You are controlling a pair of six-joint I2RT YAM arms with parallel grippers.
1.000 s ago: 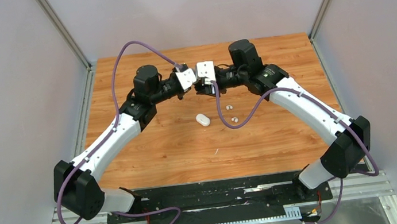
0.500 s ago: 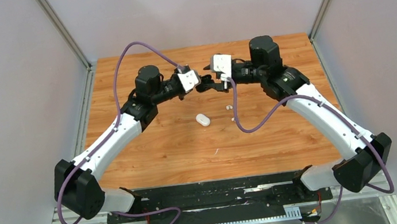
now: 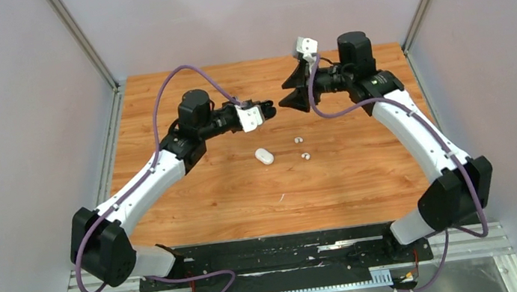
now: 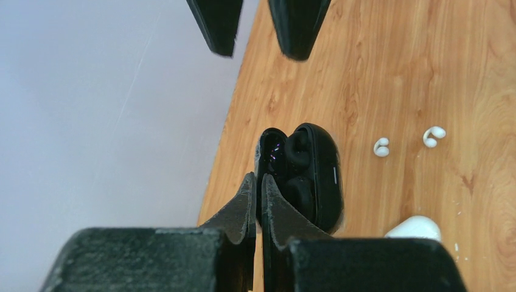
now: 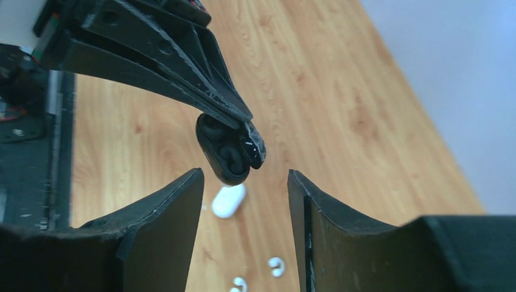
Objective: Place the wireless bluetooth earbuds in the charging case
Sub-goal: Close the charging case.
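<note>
Top external view: the right arm was seen pulled back and raised away from the left end effector (image 3: pixel 266 112). The two had been almost touching a second earlier, and a clear gap was left between them.
Right end effector (image 3: pixel 286 92): the jaws had been widened over the last second and were found well apart, with nothing held.
Left end effector: the jaws were found pinched almost together on the edge of the open black charging case (image 4: pixel 316 176), apparently on its lid. The case was held up off the table (image 3: pixel 365 177), near the middle of its far half.
Meaning for task: the black pair was judged already seated. The black case was not yet closed and the white pair was untouched.
Black earbuds (image 4: pixel 298 148): two were counted, both sitting in the wells of the held case.
White earbuds (image 3: pixel 298 140): two were counted, loose on the table, near each other and near the white case.
White case (image 3: pixel 264 156): one was counted, lying on the table, apparently shut.
Cases overall: two were counted, one black and one white.
</note>
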